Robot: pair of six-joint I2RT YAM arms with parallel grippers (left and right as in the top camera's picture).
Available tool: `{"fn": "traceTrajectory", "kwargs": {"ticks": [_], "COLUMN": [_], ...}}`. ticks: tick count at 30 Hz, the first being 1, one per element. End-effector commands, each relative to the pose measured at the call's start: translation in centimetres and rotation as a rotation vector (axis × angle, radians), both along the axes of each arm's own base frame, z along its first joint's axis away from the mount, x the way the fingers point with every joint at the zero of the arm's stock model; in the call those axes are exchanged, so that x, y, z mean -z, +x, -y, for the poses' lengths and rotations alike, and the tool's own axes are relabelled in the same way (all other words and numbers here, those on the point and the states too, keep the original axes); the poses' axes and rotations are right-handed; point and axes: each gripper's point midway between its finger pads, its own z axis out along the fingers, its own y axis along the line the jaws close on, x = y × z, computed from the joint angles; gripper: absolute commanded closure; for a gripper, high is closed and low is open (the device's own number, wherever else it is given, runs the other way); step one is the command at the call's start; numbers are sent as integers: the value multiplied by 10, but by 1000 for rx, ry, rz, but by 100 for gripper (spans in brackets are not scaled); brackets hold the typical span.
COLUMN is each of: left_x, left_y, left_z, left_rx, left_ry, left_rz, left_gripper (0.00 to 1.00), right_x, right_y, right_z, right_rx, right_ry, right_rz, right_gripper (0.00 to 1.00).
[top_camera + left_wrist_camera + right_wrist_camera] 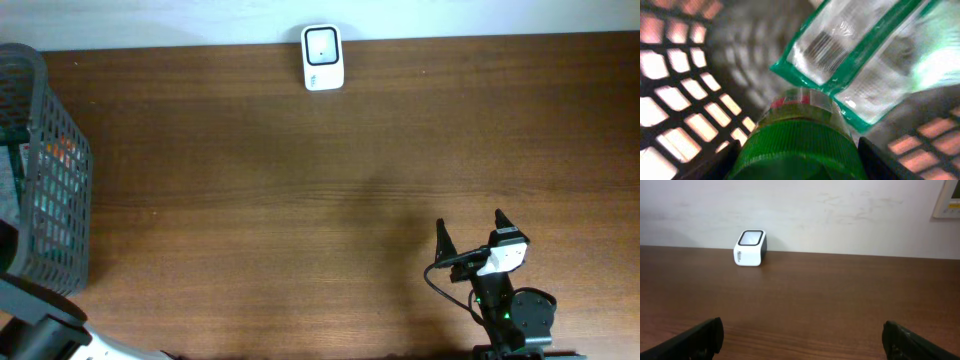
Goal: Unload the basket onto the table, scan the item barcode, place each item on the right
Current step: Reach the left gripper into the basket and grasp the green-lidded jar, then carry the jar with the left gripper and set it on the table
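Note:
In the left wrist view, a bottle with a ribbed green cap (797, 150) fills the space between my left gripper's (799, 159) dark fingers (715, 165), which press against both sides of the cap. This happens inside the black mesh basket (45, 190). Just behind the bottle lies a clear pouch with green edges (855, 55), with a barcode on its face. The white scanner (322, 57) stands at the table's far edge and also shows in the right wrist view as the scanner (750, 248). My right gripper (470, 232) rests open and empty near the front right.
The basket stands at the table's left edge and holds several items behind its mesh. The left arm's wrist and forearm show at the bottom left corner. A pale wall (840, 215) rises behind the scanner.

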Motion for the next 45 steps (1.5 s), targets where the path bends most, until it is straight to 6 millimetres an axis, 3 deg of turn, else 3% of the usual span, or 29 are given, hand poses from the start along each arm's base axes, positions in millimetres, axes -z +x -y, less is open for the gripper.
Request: {"fn": "traceTrajectory", "kwargs": {"ticks": [1, 3, 5, 8, 9, 10, 12, 16, 18, 20, 27, 30, 33, 36, 39, 42, 45], "left_x": [-80, -140, -198, -284, -304, -317, -342, -347, -336, -311, -210, -159, -79, -21, 22, 51, 61], "left_y": [32, 59, 85, 116, 122, 126, 137, 155, 162, 165, 176, 186, 201, 210, 212, 209, 204], "left_z": [-13, -8, 10, 67, 88, 105, 161, 259, 298, 330, 403, 436, 481, 510, 532, 554, 577], "left_rx": [15, 71, 149, 372, 437, 485, 617, 830, 901, 941, 1059, 1124, 1204, 1246, 1270, 1309, 1356], "left_ry": [90, 127, 129, 115, 116, 118, 97, -23, -91, -131, -161, -191, -229, -262, -283, -294, -292], "left_rz": [214, 409, 629, 924, 975, 1007, 1063, 1079, 1040, 935, 520, 365, 181, 94, 28, -11, -8], "left_gripper": [52, 53, 54, 57, 57, 56, 56, 56, 54, 53, 54, 56, 58, 59, 58, 57, 57], "right_x": [2, 2, 2, 2, 2, 2, 2, 2, 2, 2, 2, 2, 2, 2, 2, 2, 2], "right_y": [0, 0, 0, 0, 0, 0, 0, 0, 0, 0, 0, 0, 0, 0, 0, 0, 0], "right_z": [-2, -2, -2, -2, -2, -2, -2, -2, -2, -2, -2, -2, -2, -2, -2, -2, -2], "right_rx": [-11, -11, -11, -11, -11, -11, -11, -11, -11, -11, -11, -11, -11, -11, -11, -11, -10], "right_ry": [-3, -3, -3, -3, -3, -3, -3, -3, -3, -3, -3, -3, -3, -3, -3, -3, -3], "right_rz": [0, 0, 0, 0, 0, 0, 0, 0, 0, 0, 0, 0, 0, 0, 0, 0, 0], "right_gripper": [2, 2, 2, 2, 2, 2, 2, 2, 2, 2, 2, 2, 2, 2, 2, 2, 2]}}
